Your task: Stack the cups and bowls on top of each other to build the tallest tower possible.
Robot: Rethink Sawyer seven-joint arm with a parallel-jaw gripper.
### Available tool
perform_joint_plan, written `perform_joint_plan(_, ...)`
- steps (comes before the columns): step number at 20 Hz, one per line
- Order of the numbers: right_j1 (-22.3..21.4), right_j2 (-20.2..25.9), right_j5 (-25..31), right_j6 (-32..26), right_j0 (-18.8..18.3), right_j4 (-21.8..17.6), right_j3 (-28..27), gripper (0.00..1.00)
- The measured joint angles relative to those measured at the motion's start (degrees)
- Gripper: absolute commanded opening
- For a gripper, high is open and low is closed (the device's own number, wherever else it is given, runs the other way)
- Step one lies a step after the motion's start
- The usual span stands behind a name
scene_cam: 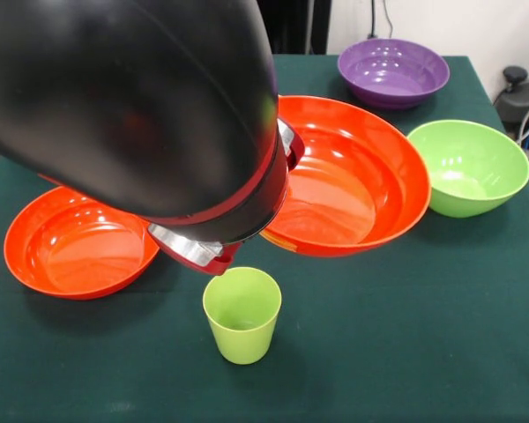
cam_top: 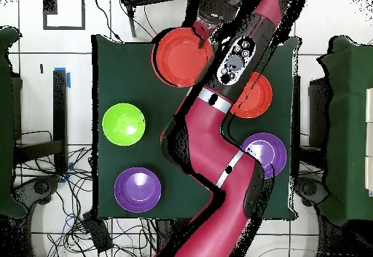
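Observation:
A wide orange bowl [scene_cam: 348,181] hangs tilted above the table, its opening turned to the front camera. In the overhead view it [cam_top: 181,56] looks larger than the other orange bowl. My gripper [cam_top: 200,30] sits at its rim and holds it. In the front view my black arm link hides most of the gripper. A light green cup [scene_cam: 241,313] stands upright on the cloth, just in front of and below the held bowl, with nothing on it. The overhead view does not show the cup. The second orange bowl [scene_cam: 75,248] rests on the table. No other cups show.
A light green bowl [scene_cam: 470,166] [cam_top: 124,123] and a purple bowl [scene_cam: 393,70] [cam_top: 137,188] stand beside and behind the held bowl. A second purple bowl [cam_top: 266,153] lies partly under my arm. The table's green cloth [scene_cam: 406,352] ends close to the cup.

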Motion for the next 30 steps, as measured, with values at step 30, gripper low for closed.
perform_joint_plan(30,0.11,1.15,0.0,-2.71,-0.01,-0.36,0.0,0.0)
